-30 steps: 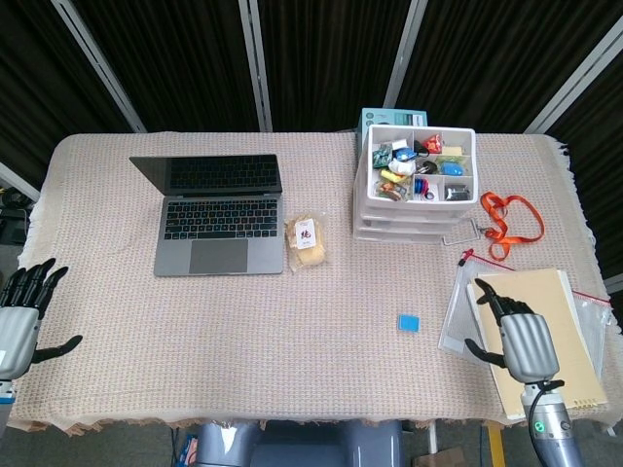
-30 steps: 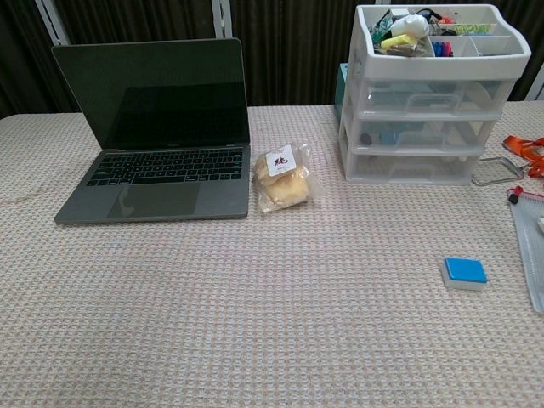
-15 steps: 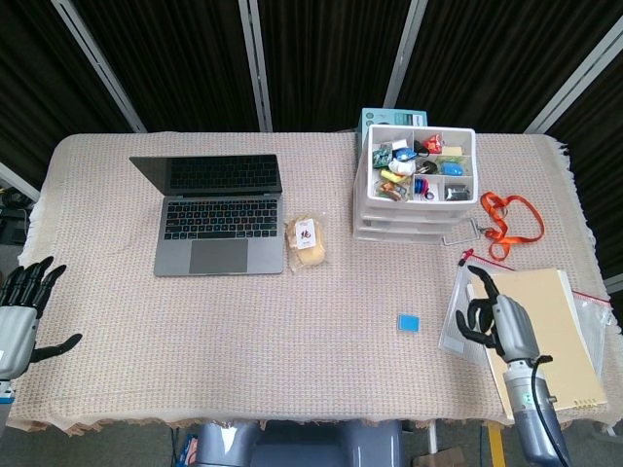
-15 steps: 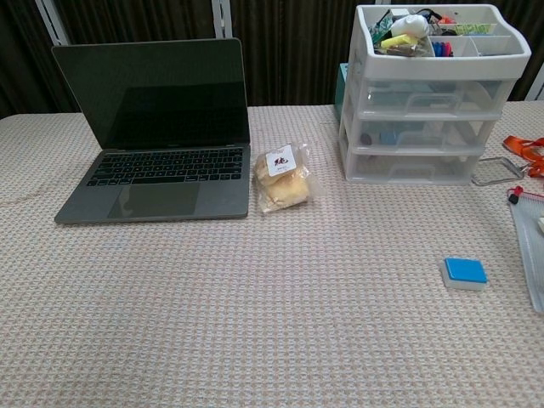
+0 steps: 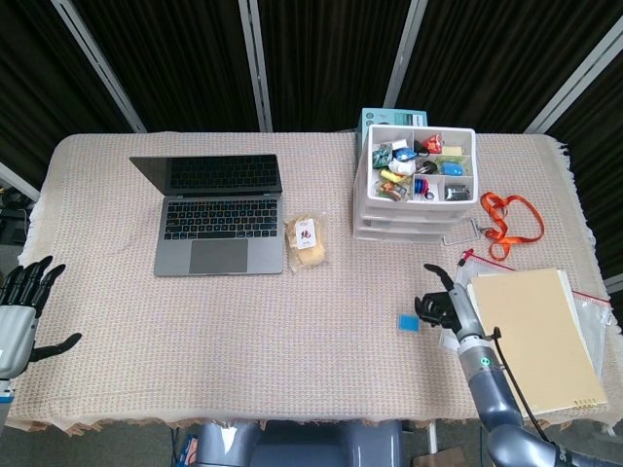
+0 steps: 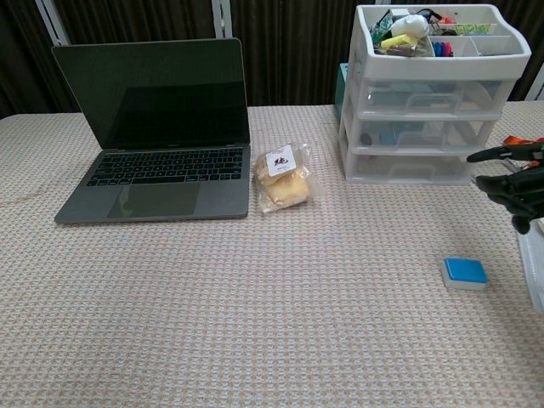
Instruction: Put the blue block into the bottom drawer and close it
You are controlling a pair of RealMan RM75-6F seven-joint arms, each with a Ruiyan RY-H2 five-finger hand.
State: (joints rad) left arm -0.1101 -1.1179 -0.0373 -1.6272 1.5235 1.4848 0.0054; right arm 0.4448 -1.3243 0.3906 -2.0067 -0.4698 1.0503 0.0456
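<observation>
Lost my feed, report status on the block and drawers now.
Both hands empty: right hand open beside the blue block, not touching; left hand open at the table edge. Block on the cloth. Bottom drawer shut. Nothing between them.

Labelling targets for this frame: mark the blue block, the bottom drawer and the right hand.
blue block (image 6: 465,270): chest view, blue top face.
bottom drawer (image 6: 408,167): chest view, clear front panel.
right hand (image 5: 440,305): head view, middle of the hand.

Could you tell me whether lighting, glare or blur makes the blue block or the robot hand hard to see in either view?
Head view: even, soft light, no glare, blue block sharp, right robot hand slightly soft. Chest view: the block is crisp with a faint shadow; the robot hand is dark, cut off by the right edge, against the pale tablecloth.
</observation>
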